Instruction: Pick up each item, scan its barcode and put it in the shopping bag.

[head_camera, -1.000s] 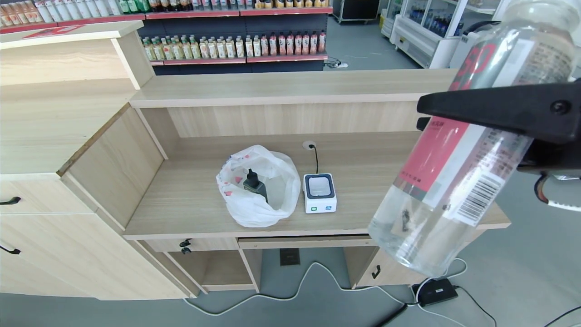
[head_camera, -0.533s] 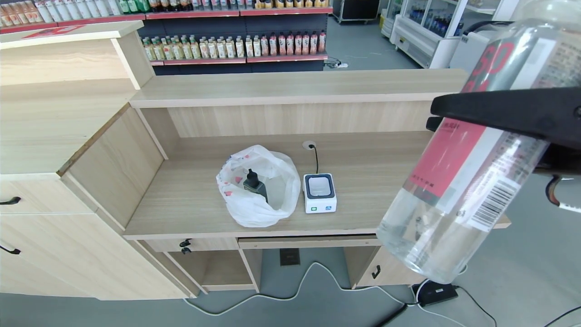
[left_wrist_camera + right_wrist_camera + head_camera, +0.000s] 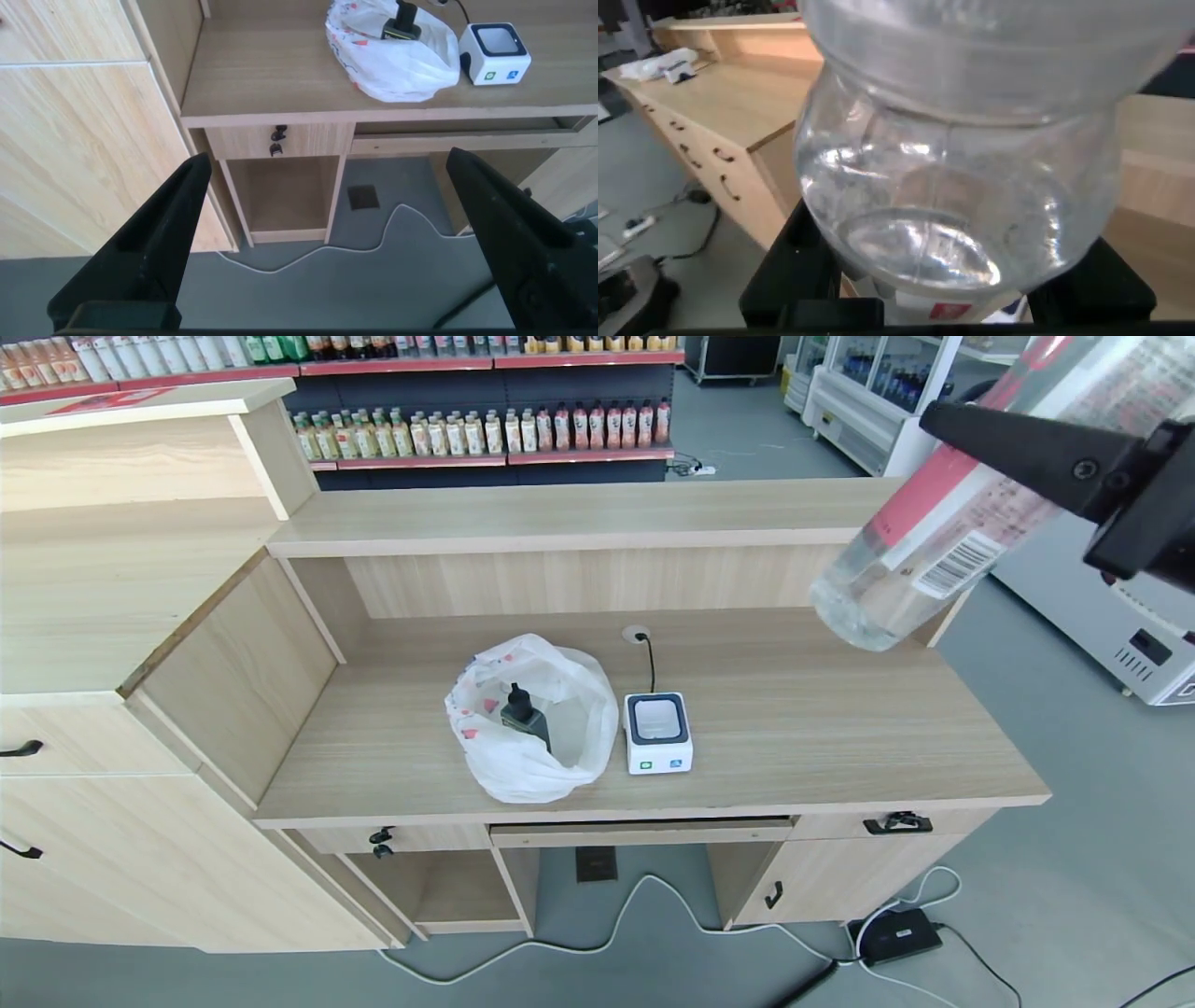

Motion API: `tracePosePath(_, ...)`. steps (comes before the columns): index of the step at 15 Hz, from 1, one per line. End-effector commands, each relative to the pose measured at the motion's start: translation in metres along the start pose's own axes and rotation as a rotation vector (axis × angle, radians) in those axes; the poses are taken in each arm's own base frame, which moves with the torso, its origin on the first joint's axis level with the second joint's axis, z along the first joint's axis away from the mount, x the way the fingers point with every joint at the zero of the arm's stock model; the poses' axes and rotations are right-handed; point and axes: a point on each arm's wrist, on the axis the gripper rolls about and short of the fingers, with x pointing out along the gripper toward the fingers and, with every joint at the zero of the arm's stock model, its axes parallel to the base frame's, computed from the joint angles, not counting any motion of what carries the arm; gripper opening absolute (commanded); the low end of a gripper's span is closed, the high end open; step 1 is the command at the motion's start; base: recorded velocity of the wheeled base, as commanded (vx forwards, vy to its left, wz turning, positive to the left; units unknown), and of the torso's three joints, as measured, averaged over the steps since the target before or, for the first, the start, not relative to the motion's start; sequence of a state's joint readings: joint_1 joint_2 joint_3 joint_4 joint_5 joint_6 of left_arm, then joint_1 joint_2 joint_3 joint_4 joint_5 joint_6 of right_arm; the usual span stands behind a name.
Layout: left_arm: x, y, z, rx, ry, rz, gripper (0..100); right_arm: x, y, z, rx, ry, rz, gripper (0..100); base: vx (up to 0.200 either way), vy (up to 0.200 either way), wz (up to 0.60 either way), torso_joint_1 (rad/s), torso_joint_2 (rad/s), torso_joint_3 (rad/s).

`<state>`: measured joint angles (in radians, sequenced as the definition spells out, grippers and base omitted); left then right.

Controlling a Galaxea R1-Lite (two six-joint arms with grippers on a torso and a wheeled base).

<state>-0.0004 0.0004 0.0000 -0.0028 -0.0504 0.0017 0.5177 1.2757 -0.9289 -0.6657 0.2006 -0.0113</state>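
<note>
High on the right, the right end effector point(image 3: 976, 462) clasps a tilted bottle point(image 3: 896, 588); the left end effector point(image 3: 327, 243) hangs released, empty.

Clear bottle point(image 3: 924, 537), red-white label; white bag point(image 3: 523, 728), red-patterned; white scanner point(image 3: 657, 733).

You: head camera overlooks tabletop point(image 3: 822, 728) from above; left wrist, lower and farther back, shares bag point(image 3: 374, 77); right wrist hugs bottle point(image 3: 952, 187).

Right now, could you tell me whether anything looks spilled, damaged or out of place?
Nothing stands out. The shopping bag sits open beside the scanner on the counter, with a dark item inside. The clear bottle is held tilted in the right gripper, off the counter, with no spill.
</note>
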Motion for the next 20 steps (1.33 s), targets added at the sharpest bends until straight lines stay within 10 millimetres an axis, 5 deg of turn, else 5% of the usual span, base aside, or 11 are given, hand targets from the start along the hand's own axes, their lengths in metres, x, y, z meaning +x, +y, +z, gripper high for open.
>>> tracePosePath(1,0.0,0.0,0.0,0.0,-0.001,0.0,100,0.008,-0.041,-0.056,-0.084,0.114,-0.157,0,0.0,0.0,0.0,0.0,0.0,0.0)
tracePosePath(4,0.0,0.0,0.0,0.0,-0.001,0.0,100,-0.006,-0.1,-0.082,-0.163,0.199,-0.374,0,0.0,0.0,0.0,0.0,0.0,0.0)
tracePosePath(10,0.0,0.0,0.0,0.0,-0.001,0.0,100,-0.069,-0.134,-0.111,-0.374,0.416,-0.583,0,0.0,0.0,0.0,0.0,0.0,0.0)
tracePosePath(16,0.0,0.0,0.0,0.0,-0.001,0.0,100,-0.072,-0.151,-0.118,-0.44,0.452,-0.619,0,0.0,0.0,0.4,0.001,0.0,0.002)
tracePosePath(20,0.0,0.0,0.0,0.0,-0.001,-0.001,100,-0.056,-0.175,-0.127,-0.585,0.426,-0.612,0,0.0,0.0,0.6,0.004,0.0,-0.001)
